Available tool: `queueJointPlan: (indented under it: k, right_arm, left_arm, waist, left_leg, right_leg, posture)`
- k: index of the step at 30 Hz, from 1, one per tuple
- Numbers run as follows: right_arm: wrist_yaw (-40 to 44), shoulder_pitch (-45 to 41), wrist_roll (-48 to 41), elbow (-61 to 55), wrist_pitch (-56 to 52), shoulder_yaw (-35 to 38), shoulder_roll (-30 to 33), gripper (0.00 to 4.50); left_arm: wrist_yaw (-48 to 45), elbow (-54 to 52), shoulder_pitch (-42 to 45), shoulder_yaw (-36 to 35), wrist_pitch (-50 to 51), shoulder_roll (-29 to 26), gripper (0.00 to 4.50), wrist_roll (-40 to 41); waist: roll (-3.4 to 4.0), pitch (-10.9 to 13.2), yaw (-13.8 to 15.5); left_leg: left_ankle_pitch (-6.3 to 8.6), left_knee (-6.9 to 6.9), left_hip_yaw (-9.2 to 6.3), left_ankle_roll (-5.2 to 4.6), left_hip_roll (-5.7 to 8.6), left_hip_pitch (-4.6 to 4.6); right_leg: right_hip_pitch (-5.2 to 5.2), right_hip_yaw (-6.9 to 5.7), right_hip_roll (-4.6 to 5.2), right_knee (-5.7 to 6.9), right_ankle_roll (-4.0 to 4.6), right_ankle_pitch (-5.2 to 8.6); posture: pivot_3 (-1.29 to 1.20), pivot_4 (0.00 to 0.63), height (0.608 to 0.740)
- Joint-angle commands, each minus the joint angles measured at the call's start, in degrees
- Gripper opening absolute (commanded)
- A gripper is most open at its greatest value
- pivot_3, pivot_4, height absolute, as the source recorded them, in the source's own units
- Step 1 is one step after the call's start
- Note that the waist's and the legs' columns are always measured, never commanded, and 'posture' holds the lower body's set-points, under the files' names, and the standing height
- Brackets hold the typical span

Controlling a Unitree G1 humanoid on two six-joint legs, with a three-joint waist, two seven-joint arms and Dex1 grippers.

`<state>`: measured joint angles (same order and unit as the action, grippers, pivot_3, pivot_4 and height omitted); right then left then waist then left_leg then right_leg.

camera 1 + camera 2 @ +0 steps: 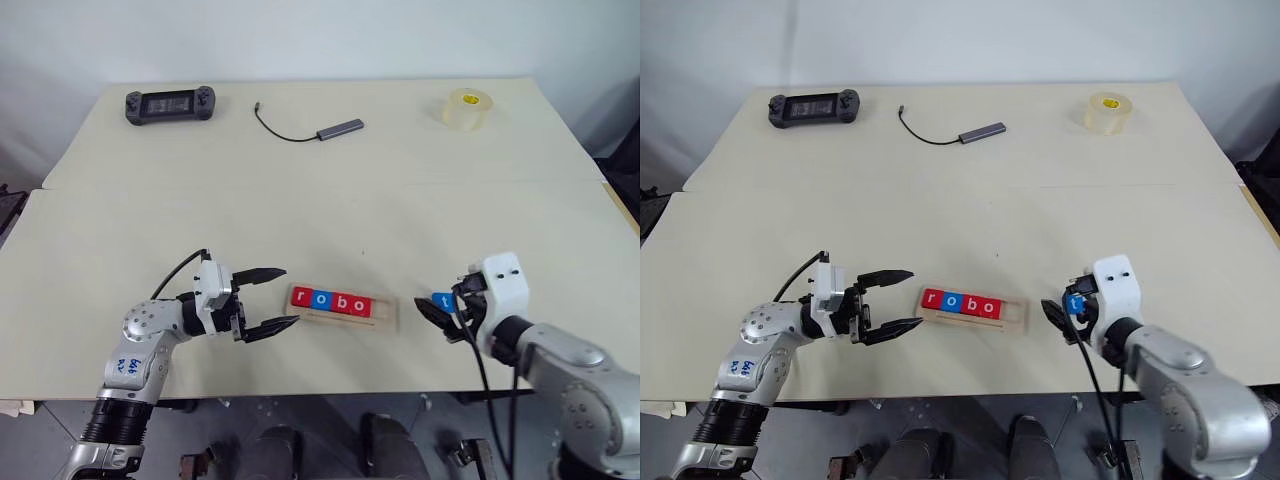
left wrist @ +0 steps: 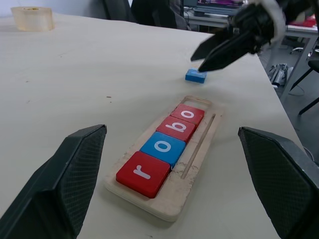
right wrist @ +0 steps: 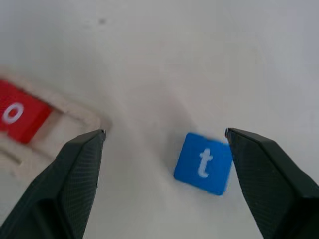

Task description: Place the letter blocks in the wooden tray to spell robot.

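The wooden tray (image 1: 385, 318) lies near the table's front edge. It holds a row of letter blocks: red r (image 1: 303, 297), blue o (image 1: 322, 299), red b (image 1: 341, 302) and red o (image 1: 361, 305). The slot at its right end is bare. The blue t block (image 3: 204, 163) lies flat on the table just right of the tray. My right gripper (image 3: 164, 132) hovers over the t block, open, with the block not touching either finger. My left gripper (image 1: 277, 297) is open and level, just left of the tray's r end, holding nothing.
At the back of the table lie a black game controller (image 1: 170, 104), a grey USB hub with cable (image 1: 340, 128) and a roll of clear tape (image 1: 469, 108). A seam (image 1: 320, 186) crosses the table between them and the tray.
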<state>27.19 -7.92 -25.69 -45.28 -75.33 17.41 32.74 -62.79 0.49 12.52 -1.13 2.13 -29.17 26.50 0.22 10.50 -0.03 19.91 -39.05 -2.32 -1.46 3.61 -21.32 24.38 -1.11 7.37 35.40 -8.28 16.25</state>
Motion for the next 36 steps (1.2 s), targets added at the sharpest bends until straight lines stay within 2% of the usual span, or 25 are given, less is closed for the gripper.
queueJointPlan:
  k: [1,4,6,9,12,17,20,26,29,32,36]
  right_arm:
    - [19.4,3.1,1.6,6.9,21.9,-3.1,13.7,4.05]
    - [31.9,3.8,4.9,18.0,38.3,-7.4,22.1,4.05]
    - [35.7,0.3,6.0,26.6,43.2,-10.7,23.9,4.05]
    - [42.2,-7.0,8.8,38.9,51.6,-16.3,24.1,4.05]
    - [44.9,-12.5,11.7,47.3,57.5,-19.8,22.9,4.05]
    - [50.5,-19.0,15.4,57.4,63.3,-25.2,21.7,4.05]
    - [53.9,-21.0,16.3,60.1,64.7,-27.1,21.8,3.42]
    - [55.9,-23.7,15.3,59.2,63.9,-27.2,20.4,1.45]
    - [54.5,-24.1,13.4,54.1,59.5,-26.4,19.1,1.45]
    - [49.6,-25.0,8.5,44.0,44.4,-25.1,16.8,1.45]
    - [46.1,-22.7,4.6,30.7,32.6,-26.0,17.0,1.45]
  left_arm:
    - [-0.2,-1.7,-1.0,-0.8,-1.3,-0.3,4.5,0.0]
    - [-0.3,-2.1,-1.2,-0.8,-2.0,-0.5,4.5,-0.1]
    - [-0.5,-2.5,-1.2,-0.9,-2.4,-0.7,4.5,-0.1]
    - [-0.6,-4.0,-1.7,-0.9,-2.4,-1.1,4.5,0.2]
    - [-0.7,-5.3,-2.5,-0.9,-1.9,-1.7,4.5,0.4]
    - [-0.3,-7.6,-3.9,-1.0,-1.3,-2.1,4.5,0.6]
    - [0.3,-8.5,-4.6,-1.3,-1.0,-2.1,4.5,0.5]
    - [1.7,-9.8,-5.8,-1.6,-0.9,-2.1,4.5,0.3]
    - [2.0,-9.9,-5.9,-1.5,-0.9,-2.0,4.5,0.3]
    - [2.4,-9.8,-5.8,-1.4,-0.8,-1.9,4.5,0.3]
    - [3.0,-10.1,-6.1,-1.0,-0.4,-1.5,4.5,0.3]
  waist:
    - [-0.02,0.0,0.0]
    - [-0.07,0.0,0.0]
    - [-0.12,0.0,-0.1]
    - [-0.13,0.1,-0.3]
    - [-0.13,0.1,-0.1]
    - [-0.13,0.1,0.1]
    - [-0.12,0.1,0.1]
    - [-0.12,0.1,0.0]
    - [-0.11,0.1,0.0]
    - [-0.11,0.1,-0.1]
    - [-0.1,0.1,0.4]
  left_leg:
    - [0.01,0.01,0.03,-0.02,0.01,0.0]
    - [0.01,0.05,0.03,-0.02,-0.11,0.03]
    - [0.01,0.02,0.06,-0.02,-0.15,0.06]
    - [0.0,-0.02,0.18,-0.01,-0.16,0.1]
    - [0.0,-0.04,0.14,0.01,-0.19,0.11]
    - [0.0,-0.04,0.06,0.01,-0.14,0.05]
    - [0.0,-0.04,0.0,0.02,-0.13,0.01]
    - [0.01,-0.05,-0.04,0.05,-0.15,0.01]
    - [0.01,-0.05,-0.04,0.06,-0.16,0.01]
    - [0.02,-0.05,-0.05,0.09,-0.2,0.01]
    - [0.04,-0.06,-0.14,0.16,-0.26,-0.02]
  right_leg:
    - [0.0,0.01,0.0,-0.1,-0.01,0.0]
    - [-0.13,-0.09,-0.11,-0.32,-0.04,-0.01]
    - [-0.18,-0.09,-0.11,-0.34,-0.07,-0.03]
    - [-0.18,-0.03,-0.05,-0.35,-0.11,-0.05]
    - [-0.18,-0.05,-0.03,-0.35,-0.11,-0.05]
    - [-0.17,-0.14,0.06,-0.43,-0.11,-0.06]
    - [-0.17,-0.19,0.07,-0.46,-0.1,-0.06]
    - [-0.19,-0.23,0.06,-0.47,-0.1,-0.05]
    - [-0.18,-0.23,0.06,-0.47,-0.1,-0.05]
    - [-0.17,-0.2,0.09,-0.46,-0.1,-0.06]
    - [-0.14,-0.27,0.13,-0.45,-0.06,-0.04]
  posture:
    - [0.0,0.15,0.74]
    - [0.0,0.15,0.74]
    - [0.0,0.15,0.74]
    - [0.0,0.15,0.74]
    - [0.0,0.15,0.74]
    - [0.0,0.15,0.74]
    - [0.0,0.15,0.74]
    - [0.0,0.15,0.74]
    - [0.0,0.15,0.74]
    - [0.0,0.15,0.74]
    - [0.0,0.15,0.74]
